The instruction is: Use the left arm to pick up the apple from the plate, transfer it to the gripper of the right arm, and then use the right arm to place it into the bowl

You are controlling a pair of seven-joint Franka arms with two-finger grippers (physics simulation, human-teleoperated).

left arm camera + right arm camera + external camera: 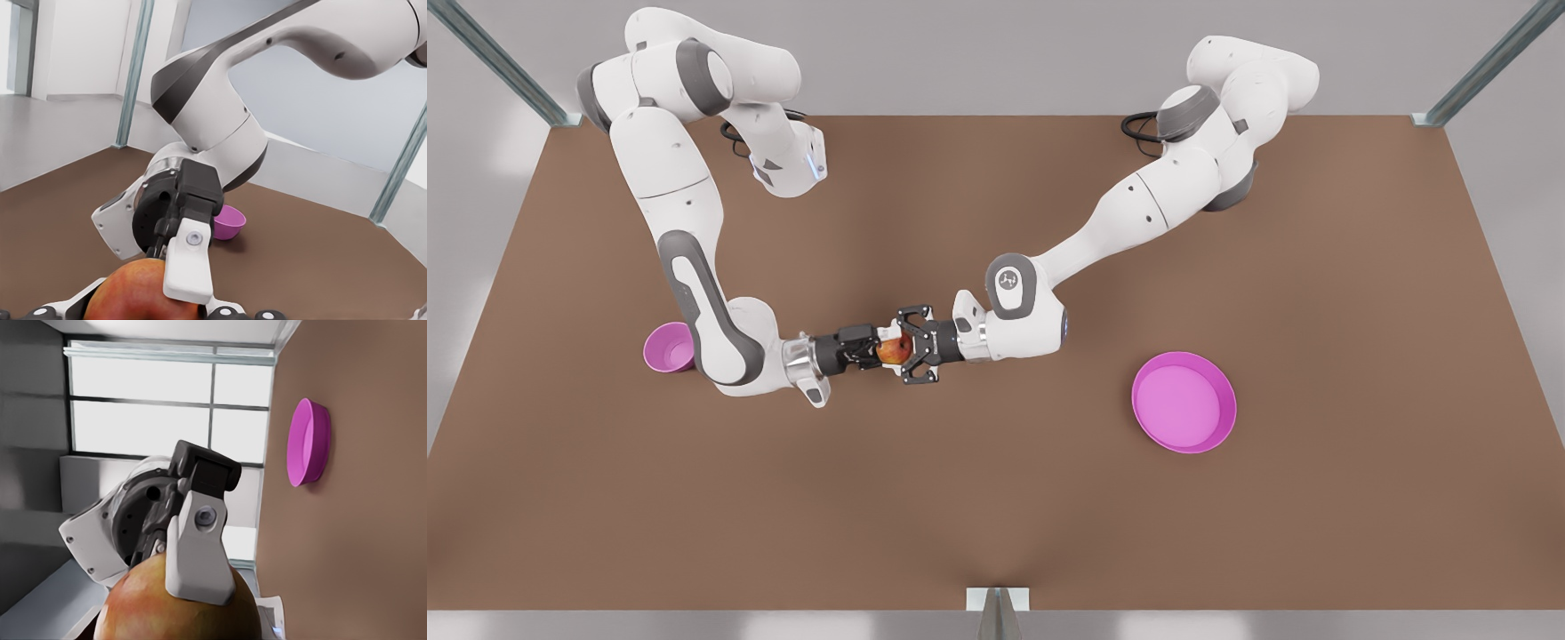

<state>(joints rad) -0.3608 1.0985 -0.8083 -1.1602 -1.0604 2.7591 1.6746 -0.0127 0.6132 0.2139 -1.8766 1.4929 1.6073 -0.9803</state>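
**Apple Held by Both Grippers Above Table**

The small red-orange apple (893, 349) was held in mid-air between the two grippers, which were pointed at each other tip to tip. The left arm's black open-linkage gripper (905, 348), reached in from the front view's right, was closed about the fruit. In the right wrist view one of its white finger pads (197, 560) was pressed flat on the apple's skin (173, 610). The right arm's slim black gripper (871, 348), mounted behind a shiny silver wrist cuff (796, 356), was narrowed onto the same fruit from the opposite side. In the left wrist view a white finger pad (189, 263) of that gripper was laid against the apple (133, 293).

The wide, flat magenta-pink plate (1184, 402) was left bare on the brown table (996, 498), well apart from the grippers on the front view's right. The small, deep magenta-pink bowl (665, 347) was partly hidden behind the right arm's forearm on the front view's left.

The table was bordered by pale grey walls and metal corner posts (498, 62). A large paned window (167, 407) was seen beyond the table in the right wrist view.
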